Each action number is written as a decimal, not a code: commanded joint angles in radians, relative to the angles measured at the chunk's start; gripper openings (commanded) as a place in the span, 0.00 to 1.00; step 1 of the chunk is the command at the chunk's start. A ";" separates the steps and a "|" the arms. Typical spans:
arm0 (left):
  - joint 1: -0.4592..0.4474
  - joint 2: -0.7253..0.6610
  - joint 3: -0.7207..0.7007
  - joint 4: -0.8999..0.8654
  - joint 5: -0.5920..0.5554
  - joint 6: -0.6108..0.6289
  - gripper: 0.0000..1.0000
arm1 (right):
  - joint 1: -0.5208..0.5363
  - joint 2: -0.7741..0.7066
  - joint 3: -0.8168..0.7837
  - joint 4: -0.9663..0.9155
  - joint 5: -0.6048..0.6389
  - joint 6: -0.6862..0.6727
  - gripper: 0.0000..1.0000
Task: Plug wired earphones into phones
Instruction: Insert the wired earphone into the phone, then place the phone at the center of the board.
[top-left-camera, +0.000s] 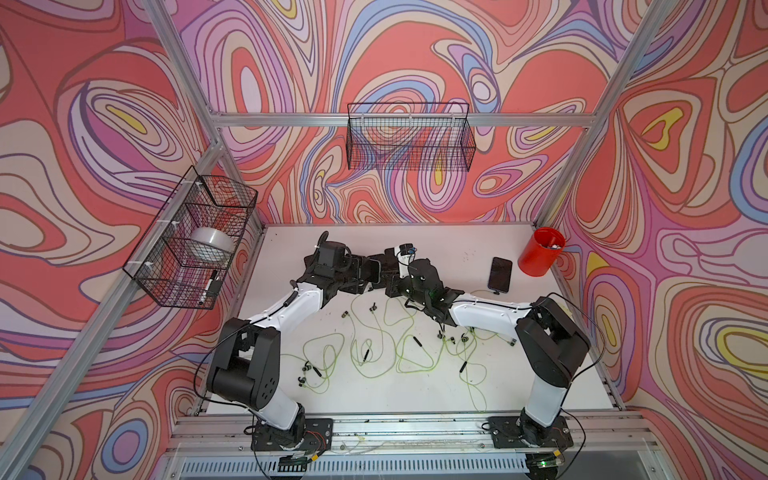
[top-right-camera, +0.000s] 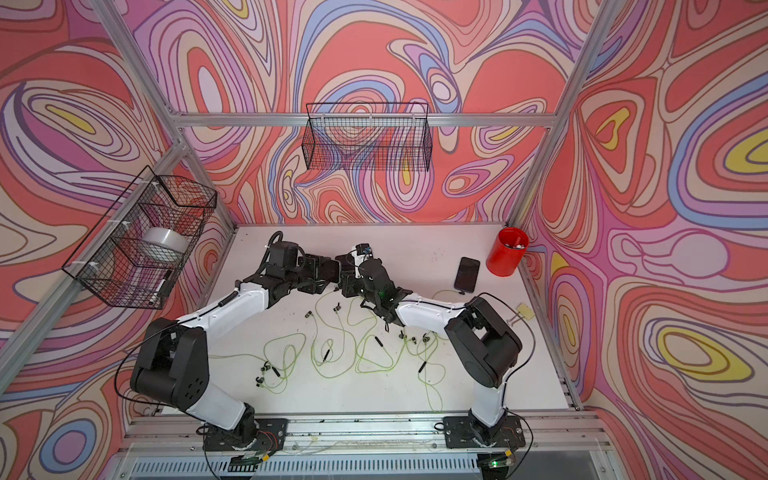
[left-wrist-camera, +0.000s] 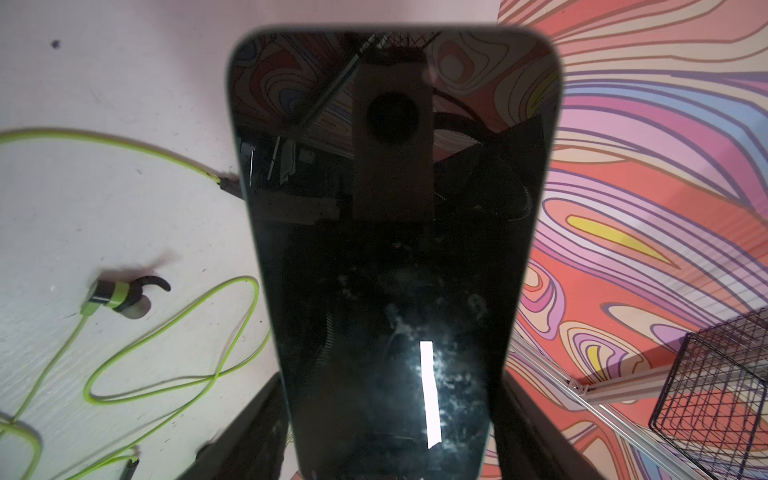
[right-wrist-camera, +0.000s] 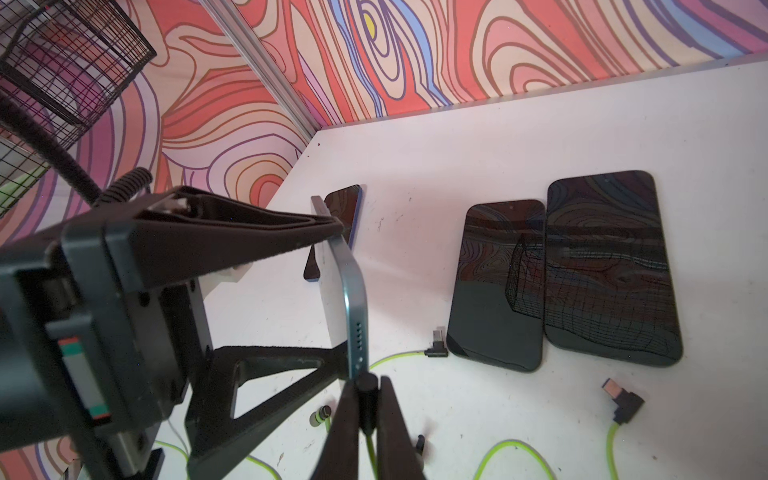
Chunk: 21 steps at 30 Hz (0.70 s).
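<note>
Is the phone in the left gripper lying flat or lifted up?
Lifted: the left gripper clamps the phone on edge, clear of the table.

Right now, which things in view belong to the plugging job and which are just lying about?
Job: held phone; plug; spare phones; green earphones.
Lying about: red cup; wire baskets; white roll.

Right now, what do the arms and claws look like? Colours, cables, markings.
Both match: the left arm and right arm have white links, bulky black joint housings and black cables running outside. A green light glows near the right wrist. The left claw and right claw are black with tapered triangular fingers. The left claw's body carries a red-and-teal marking.
</note>
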 joint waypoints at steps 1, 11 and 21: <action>-0.031 -0.007 0.005 0.051 0.115 -0.001 0.00 | 0.002 0.037 0.037 -0.019 -0.021 -0.018 0.00; -0.024 0.008 0.055 -0.068 0.051 0.113 0.00 | -0.104 -0.013 0.095 -0.254 -0.194 0.001 0.42; -0.058 0.168 0.344 -0.370 -0.031 0.518 0.00 | -0.328 -0.049 0.213 -0.643 -0.510 -0.045 0.54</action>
